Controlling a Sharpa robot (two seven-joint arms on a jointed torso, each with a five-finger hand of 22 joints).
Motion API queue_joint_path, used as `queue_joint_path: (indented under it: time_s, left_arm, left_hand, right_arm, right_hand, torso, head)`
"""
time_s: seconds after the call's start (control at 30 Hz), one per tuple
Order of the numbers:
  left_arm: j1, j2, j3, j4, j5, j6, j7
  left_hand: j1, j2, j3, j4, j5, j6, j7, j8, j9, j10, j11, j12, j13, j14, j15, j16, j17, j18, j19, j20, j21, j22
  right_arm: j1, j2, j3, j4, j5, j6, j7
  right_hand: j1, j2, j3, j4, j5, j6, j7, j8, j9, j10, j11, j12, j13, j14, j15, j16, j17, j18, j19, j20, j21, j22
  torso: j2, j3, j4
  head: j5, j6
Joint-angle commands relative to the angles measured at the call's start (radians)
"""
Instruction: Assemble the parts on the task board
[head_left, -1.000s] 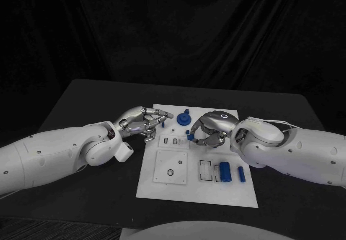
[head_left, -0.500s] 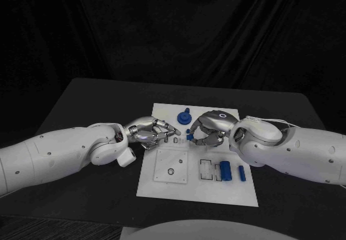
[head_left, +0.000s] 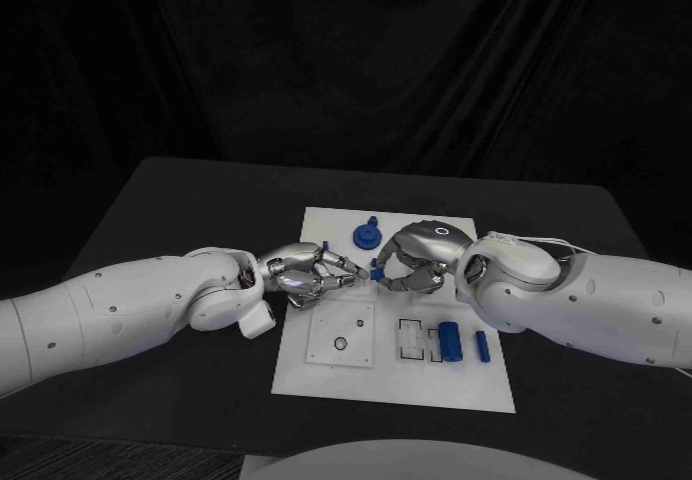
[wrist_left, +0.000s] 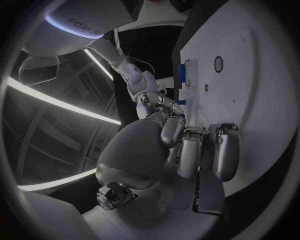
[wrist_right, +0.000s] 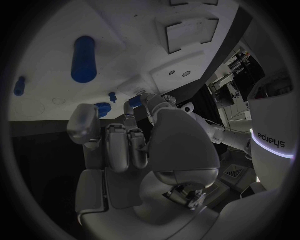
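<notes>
Since 1 s ago, left hand (head_left: 307, 273) has dropped from the task board's (head_left: 361, 370) far left edge toward its centre, meeting right hand (head_left: 411, 262). Both w/ fingers curled around a small blue part (head_left: 376, 270) over the board's middle; can't tell which one grips it. Blue gear-like part (head_left: 368, 237) stands at board's far end; blue cylinder (head_left: 451, 342) and short blue peg (head_left: 483, 347) lie beside slots near right side. Board sits mid black table (head_left: 173, 200); dark curtain (head_left: 346, 80) behind.
</notes>
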Motion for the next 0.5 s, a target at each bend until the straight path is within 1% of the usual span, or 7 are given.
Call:
queue_joint_path:
  time_s: [0.03, 0.13, 0.23, 0.4, 0.5]
  left_arm:
    - [-0.003, 0.005, 0.001, -0.002, -0.006, 0.030, -0.010]
    - [-0.004, 0.007, 0.001, -0.004, -0.006, 0.031, -0.009]
    - [-0.004, 0.009, 0.001, -0.006, -0.006, 0.031, -0.008]
    - [-0.005, 0.010, 0.001, -0.007, -0.006, 0.029, -0.005]
    - [-0.006, 0.011, 0.001, -0.008, -0.006, 0.029, -0.005]
  left_hand:
    - [-0.008, -0.001, 0.007, -0.001, -0.006, -0.010, -0.001, -0.005, -0.001, 0.153, -0.056, 0.343, 0.436, 0.104, -0.007, 0.003, 0.263, -0.008, -0.009, 0.000, -0.006, 0.137]
    - [-0.008, -0.001, 0.009, -0.002, -0.006, -0.017, -0.002, -0.008, -0.002, 0.153, -0.057, 0.343, 0.436, 0.104, -0.008, 0.003, 0.263, -0.007, -0.013, 0.000, -0.008, 0.134]
    - [-0.008, 0.000, 0.012, -0.003, -0.006, -0.025, -0.005, -0.012, -0.003, 0.153, -0.058, 0.343, 0.436, 0.104, -0.009, 0.003, 0.263, -0.007, -0.017, -0.001, -0.009, 0.132]
    - [-0.008, 0.001, 0.015, -0.004, -0.006, -0.029, -0.006, -0.014, -0.003, 0.153, -0.059, 0.343, 0.436, 0.104, -0.009, 0.003, 0.263, -0.006, -0.018, -0.002, -0.009, 0.132]
    - [-0.008, 0.001, 0.017, -0.005, -0.006, -0.034, -0.007, -0.016, -0.003, 0.153, -0.060, 0.343, 0.436, 0.104, -0.010, 0.003, 0.263, -0.006, -0.020, -0.002, -0.010, 0.131]
  right_arm:
    - [0.000, 0.001, 0.000, 0.001, -0.006, -0.008, -0.006]
    - [0.000, 0.002, 0.000, 0.001, -0.006, -0.007, -0.006]
    - [0.000, 0.003, 0.000, 0.001, -0.006, -0.003, -0.006]
    - [0.000, 0.005, 0.000, 0.001, -0.006, 0.000, -0.006]
    - [0.000, 0.006, 0.000, 0.001, -0.006, 0.003, -0.006]
  right_hand:
    - [0.008, 0.002, 0.005, 0.000, 0.005, 0.015, -0.006, 0.003, 0.000, 0.104, -0.001, 0.003, 0.263, 0.078, -0.004, 0.003, 0.154, 0.012, 0.006, 0.001, 0.003, 0.098]
    - [0.008, 0.002, 0.005, 0.000, 0.005, 0.015, -0.006, 0.003, 0.000, 0.104, -0.001, 0.003, 0.263, 0.078, -0.004, 0.003, 0.154, 0.012, 0.006, 0.001, 0.003, 0.098]
    - [0.008, 0.001, 0.005, 0.000, 0.004, 0.015, -0.006, 0.004, 0.001, 0.104, -0.001, 0.003, 0.263, 0.078, -0.004, 0.003, 0.154, 0.012, 0.006, 0.001, 0.003, 0.098]
    - [0.008, 0.000, 0.006, -0.001, 0.003, 0.015, -0.006, 0.004, 0.001, 0.104, 0.000, 0.003, 0.263, 0.078, -0.004, 0.003, 0.154, 0.012, 0.006, 0.001, 0.003, 0.098]
    - [0.009, 0.000, 0.006, -0.002, 0.001, 0.016, -0.006, 0.004, 0.002, 0.104, 0.000, 0.003, 0.263, 0.078, -0.003, 0.003, 0.154, 0.012, 0.006, 0.001, 0.003, 0.098]
  torso:
    - [-0.001, 0.0003, -0.0001]
    - [-0.001, 0.0002, -0.0008]
    - [-0.001, 0.0005, -0.0015]
    - [0.000, 0.0007, 0.0015]
    - [0.000, 0.0004, 0.0020]
  head:
    - [0.001, 0.000]
    - [0.000, -0.001]
    - [0.001, -0.002]
    - [-0.001, -0.002]
    - [-0.002, -0.002]
